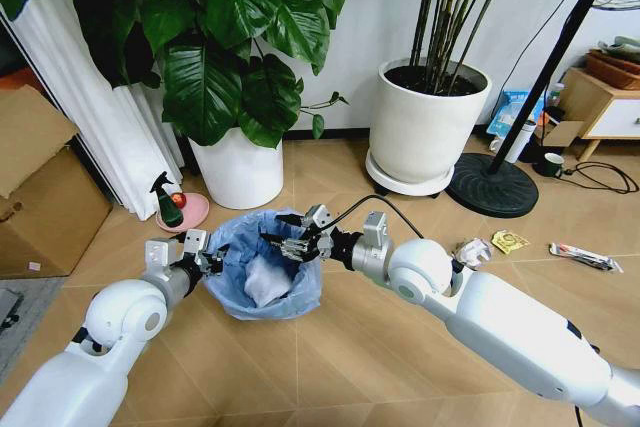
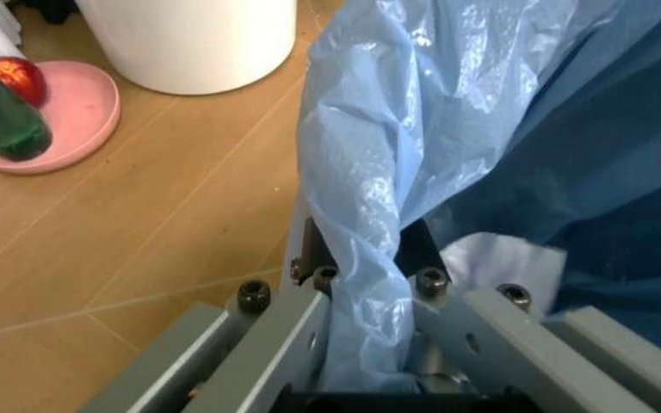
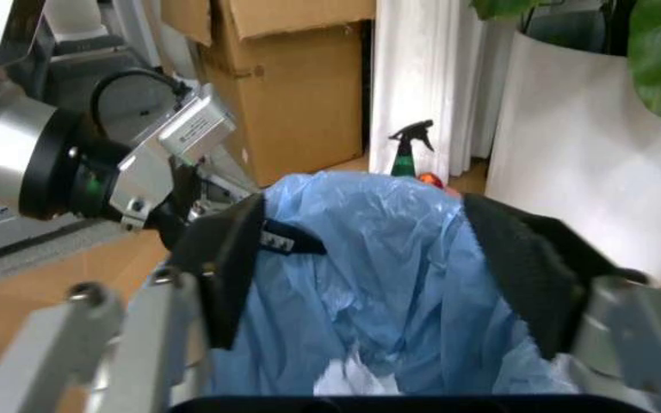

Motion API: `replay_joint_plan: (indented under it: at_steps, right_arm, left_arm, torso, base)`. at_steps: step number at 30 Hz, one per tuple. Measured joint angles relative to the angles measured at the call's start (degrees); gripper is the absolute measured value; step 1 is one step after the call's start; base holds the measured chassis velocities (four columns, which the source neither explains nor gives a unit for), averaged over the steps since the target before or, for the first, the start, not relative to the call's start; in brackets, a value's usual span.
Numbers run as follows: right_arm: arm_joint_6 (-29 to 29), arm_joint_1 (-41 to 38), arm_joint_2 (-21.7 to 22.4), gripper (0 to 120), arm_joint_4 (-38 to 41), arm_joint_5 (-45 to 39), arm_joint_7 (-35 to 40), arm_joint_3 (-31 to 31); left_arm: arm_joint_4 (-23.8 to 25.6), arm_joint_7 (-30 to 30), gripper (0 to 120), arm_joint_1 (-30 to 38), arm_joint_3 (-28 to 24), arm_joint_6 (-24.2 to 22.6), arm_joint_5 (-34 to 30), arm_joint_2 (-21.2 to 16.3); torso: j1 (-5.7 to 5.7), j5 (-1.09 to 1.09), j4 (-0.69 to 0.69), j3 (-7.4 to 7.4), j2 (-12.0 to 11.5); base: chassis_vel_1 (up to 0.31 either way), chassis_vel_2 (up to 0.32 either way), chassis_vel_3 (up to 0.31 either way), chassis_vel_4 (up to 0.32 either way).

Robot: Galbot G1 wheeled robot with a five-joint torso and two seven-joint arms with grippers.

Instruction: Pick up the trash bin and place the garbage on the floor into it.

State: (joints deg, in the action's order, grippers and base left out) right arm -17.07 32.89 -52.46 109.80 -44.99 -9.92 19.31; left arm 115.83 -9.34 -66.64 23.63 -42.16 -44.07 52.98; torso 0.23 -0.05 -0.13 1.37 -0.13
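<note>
Mostly the blue bag hides the upright trash bin [image 1: 268, 267]; left gripper [image 1: 210, 262] pinches its rim, right gripper [image 1: 297, 235] spread wide above.

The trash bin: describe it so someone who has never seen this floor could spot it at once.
Start at the white pot holding the big leafy plant. Just in front of it on the wooden floor stands the trash bin, between the left gripper and right gripper. Unlike the pots, it is small and lined with crinkly light-blue plastic.
</note>
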Motion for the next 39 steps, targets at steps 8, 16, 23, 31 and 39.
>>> replay_joint_plan:
  at_steps: [8, 16, 23, 31, 39]
  right_arm:
    - [-0.05, 2.19, 0.54, 98, 1.69, -1.17, 1.51, -5.86]
    - [-0.11, 9.7, 1.32, 100, 2.83, -1.05, 4.71, -17.65]
    - [0.86, 27.66, 1.75, 100, 3.46, 6.12, 2.27, -36.63]
    - [4.85, 40.19, -1.34, 100, 4.67, 16.06, 2.93, -48.24]
    - [8.01, 51.03, -8.42, 100, 9.92, 22.52, 5.18, -53.88]
  left_arm:
    - [0.52, 0.25, 0, -0.9, 1.31, 0.01, 0.12, -0.01]
    - [1.0, 0.55, 0, -1.94, 2.8, 0.03, 0.27, 0.29]
    - [1.84, 1.28, 0, -3.4, 4.99, 0.04, 0.3, 0.02]
    - [2.24, 1.8, 0, -4.76, 6.76, 0.04, 1.74, 0.8]
    - [4.02, 1.71, 0, -6.14, 7.27, 0.04, 2.71, 1.99]
  torso:
    - [0.0, 0.0, 0.0, 0.0, 0.0]
    - [0.0, -0.01, 0.02, 0.0, 0.0]
    - [0.0, 0.03, -0.02, -0.01, 0.0]
    - [0.0, -0.02, -0.01, -0.01, 0.0]
    - [0.0, 0.01, -0.01, -0.01, 0.0]
  base:
    - [0.0, 0.0, 0.0, 0.0]
    - [0.0, 0.0, 0.0, 0.0]
    - [0.0, 0.0, 0.0, 0.0]
    - [0.0, 0.0, 0.0, 0.0]
    - [0.0, 0.0, 0.0, 0.0]
